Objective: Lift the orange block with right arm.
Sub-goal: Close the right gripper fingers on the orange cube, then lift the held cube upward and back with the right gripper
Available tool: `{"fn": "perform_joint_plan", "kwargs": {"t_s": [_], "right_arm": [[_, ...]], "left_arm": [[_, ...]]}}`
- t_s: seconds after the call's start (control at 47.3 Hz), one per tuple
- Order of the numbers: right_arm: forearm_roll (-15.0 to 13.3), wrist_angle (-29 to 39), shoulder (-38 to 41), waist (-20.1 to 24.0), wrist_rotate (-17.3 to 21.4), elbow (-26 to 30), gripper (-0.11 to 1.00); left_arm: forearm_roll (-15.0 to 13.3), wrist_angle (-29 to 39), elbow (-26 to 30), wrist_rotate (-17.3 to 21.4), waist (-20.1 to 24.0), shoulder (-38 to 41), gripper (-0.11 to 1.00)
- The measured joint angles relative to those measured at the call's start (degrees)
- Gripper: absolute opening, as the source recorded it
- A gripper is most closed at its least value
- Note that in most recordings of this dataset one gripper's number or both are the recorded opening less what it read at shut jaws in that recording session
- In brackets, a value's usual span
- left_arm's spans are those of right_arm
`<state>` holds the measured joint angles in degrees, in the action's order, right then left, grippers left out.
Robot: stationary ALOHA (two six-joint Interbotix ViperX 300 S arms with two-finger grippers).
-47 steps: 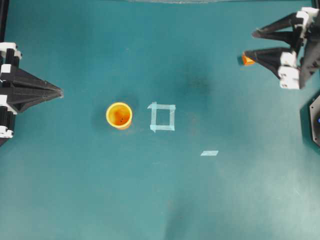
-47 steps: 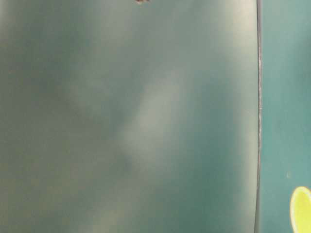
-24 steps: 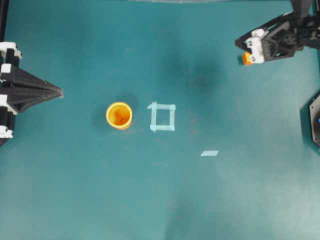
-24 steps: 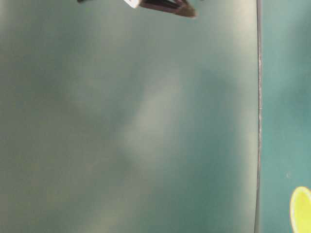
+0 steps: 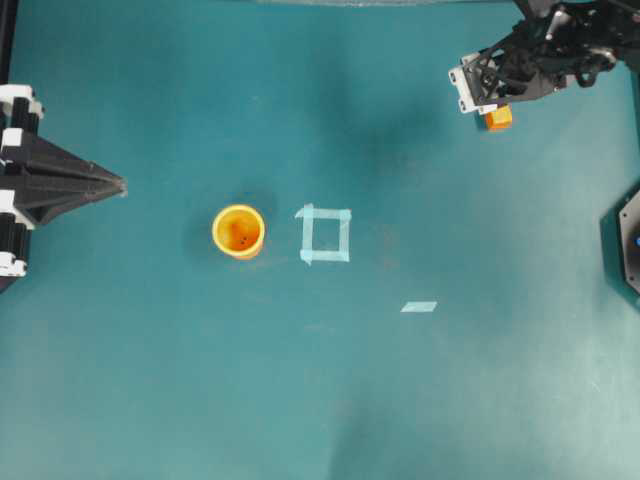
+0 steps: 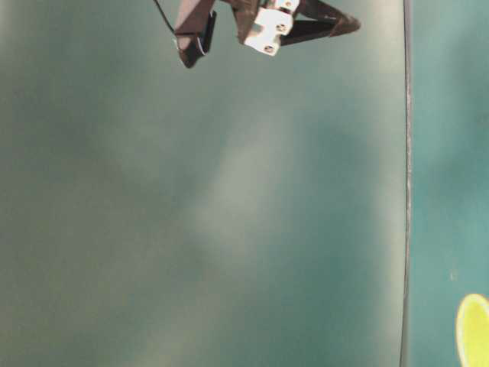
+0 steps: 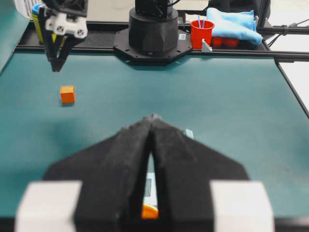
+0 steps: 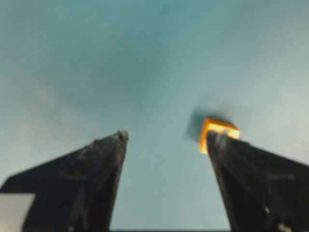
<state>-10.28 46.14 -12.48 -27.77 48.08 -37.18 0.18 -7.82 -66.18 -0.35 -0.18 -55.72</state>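
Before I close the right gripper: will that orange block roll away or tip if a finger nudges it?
The orange block is a flat-faced cube resting on the table, so it would probably slide, not roll. It looks squat, so tipping seems unlikely. It sits by one finger of the open right gripper, off-centre, so a nudge might push it sideways.

Block under right hand, cup w/ tape square center-left.
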Motion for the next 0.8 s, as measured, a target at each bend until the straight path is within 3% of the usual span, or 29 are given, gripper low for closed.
{"fn": "perform_joint_plan", "kwargs": {"t_s": [0.211,0.803], "right_arm": [[-1.85,2.55,0.97,-0.09,5.19,-0.26,0.65],[-2.2,-4.57,3.6,-1.49,8.79,-7.21,0.65]], "left_arm": [[0.09,0.0,-0.09,0.0,0.0,0.0,0.0],[0.09,0.0,0.0,0.0,0.0,0.0,0.0]]}}
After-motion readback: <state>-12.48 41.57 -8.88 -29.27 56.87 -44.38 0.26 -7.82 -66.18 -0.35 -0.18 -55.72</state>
